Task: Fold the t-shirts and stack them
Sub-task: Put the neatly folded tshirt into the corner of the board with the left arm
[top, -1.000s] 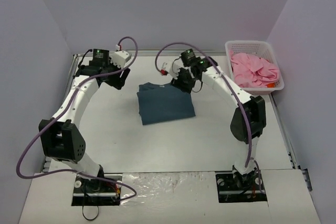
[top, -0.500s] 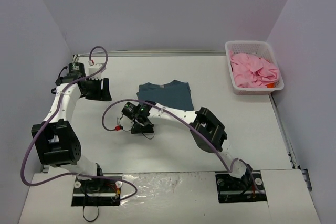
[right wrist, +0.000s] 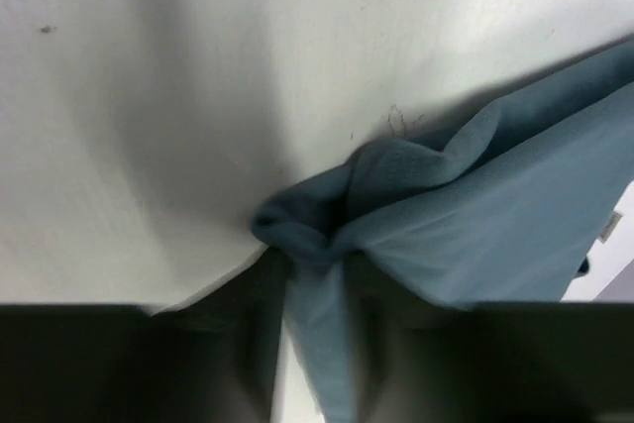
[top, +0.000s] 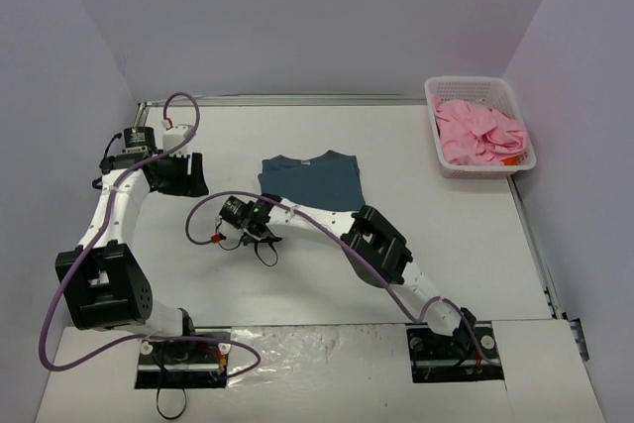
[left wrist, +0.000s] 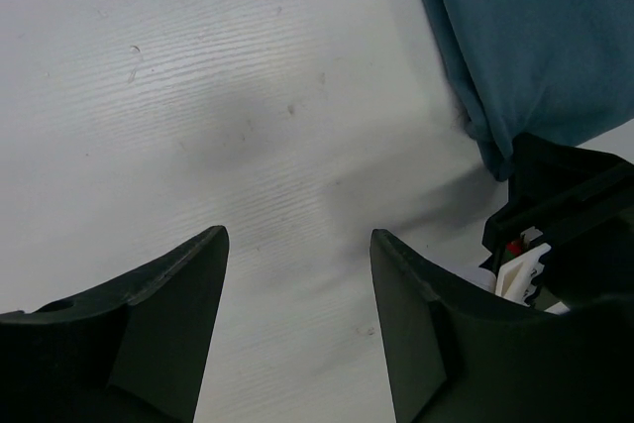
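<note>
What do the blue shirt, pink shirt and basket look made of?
The blue shirt: soft matte cloth, maybe cotton knit; it bunches into folds in the right wrist view. The pink shirt: similar soft cloth, crumpled. The basket: white, rigid-looking plastic, lattice walls.

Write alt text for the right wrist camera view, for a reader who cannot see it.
The right gripper pinches a bunched corner of the blue shirt, the cloth narrowing to a strip between its blurred dark fingers at the bottom edge. The rest of the shirt trails right across the white table.
</note>
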### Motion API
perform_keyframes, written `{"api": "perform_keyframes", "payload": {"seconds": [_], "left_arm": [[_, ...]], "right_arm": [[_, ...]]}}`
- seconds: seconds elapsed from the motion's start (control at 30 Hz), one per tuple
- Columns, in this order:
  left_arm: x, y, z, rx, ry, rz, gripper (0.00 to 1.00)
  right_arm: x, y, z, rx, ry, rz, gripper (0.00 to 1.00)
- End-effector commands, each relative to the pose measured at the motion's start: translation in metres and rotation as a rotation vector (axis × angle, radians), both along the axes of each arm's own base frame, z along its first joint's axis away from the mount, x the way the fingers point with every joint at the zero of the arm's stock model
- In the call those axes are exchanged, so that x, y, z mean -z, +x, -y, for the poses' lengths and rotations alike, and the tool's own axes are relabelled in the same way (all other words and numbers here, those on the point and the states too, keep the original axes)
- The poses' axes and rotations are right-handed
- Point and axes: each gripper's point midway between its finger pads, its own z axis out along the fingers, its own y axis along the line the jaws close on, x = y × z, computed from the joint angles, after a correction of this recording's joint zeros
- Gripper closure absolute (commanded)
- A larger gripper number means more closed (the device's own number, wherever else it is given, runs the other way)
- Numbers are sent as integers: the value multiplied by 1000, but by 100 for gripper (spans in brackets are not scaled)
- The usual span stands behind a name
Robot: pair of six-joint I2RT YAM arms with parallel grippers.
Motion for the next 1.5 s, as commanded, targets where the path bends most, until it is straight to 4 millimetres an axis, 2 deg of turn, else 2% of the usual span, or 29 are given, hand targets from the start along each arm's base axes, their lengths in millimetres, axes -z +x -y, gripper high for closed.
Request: {"api": "perform_keyframes", "payload": {"seconds": [0.0, 0.03, 0.1, 0.17, 0.27, 0.37, 0.47, 0.53, 0.57, 0.6, 0.63, 0.8, 0.93, 1.03, 1.07, 1.13, 1.37, 1.4, 1.47], "left_arm": [[-13, 2, 0, 6, -5, 57, 42], [-13, 2, 1, 8, -11, 56, 42], [-10, 1, 6, 22, -34, 44, 42], [-7, 1, 7, 25, -49, 29, 42], [-8, -1, 13, 37, -83, 19, 42], [-11, -4, 28, 62, -177, 5, 40], [-15, -4, 43, 58, -291, -34, 39], [-21, 0, 56, 57, -397, -45, 37], [-17, -1, 57, 35, -415, -74, 36], [-22, 2, 65, 58, -478, -64, 35], [-16, 3, 69, 37, -530, -109, 29], [-1, 10, 80, 49, -663, -210, 25], [25, 18, 87, 0, -770, -321, 17], [42, 23, 89, -18, -795, -361, 14], [44, 23, 91, -13, -793, -367, 9], [52, 24, 93, -25, -805, -393, 9], [60, 37, 105, -41, -864, -395, 7], [61, 39, 105, -46, -876, -396, 2], [64, 46, 108, -62, -899, -408, 6]], "right_arm": [[17, 3, 10, 24, -70, 8, 88], [18, 2, 11, 24, -72, 6, 94], [18, 2, 11, 25, -73, 6, 100], [16, 2, 12, 21, -77, 10, 100], [3, 3, 14, 20, -69, 27, 100], [-22, 3, 13, 17, -35, 40, 100], [-57, 5, 13, 23, 5, 69, 100], [-71, 9, 11, 29, 27, 85, 100], [-74, 10, 10, 31, 31, 87, 100], [-76, 11, 13, 38, 26, 83, 100], [-79, 12, 13, 41, 27, 83, 100], [-78, 13, 14, 43, 19, 76, 100], [-77, 15, 14, 47, 12, 76, 100], [-76, 16, 15, 49, 5, 76, 100], [-74, 17, 15, 50, 0, 74, 100], [-75, 18, 14, 51, 2, 75, 100], [-70, 17, 12, 44, -11, 64, 100], [-70, 16, 12, 42, -12, 62, 100], [-69, 15, 12, 40, -13, 60, 100]]}}
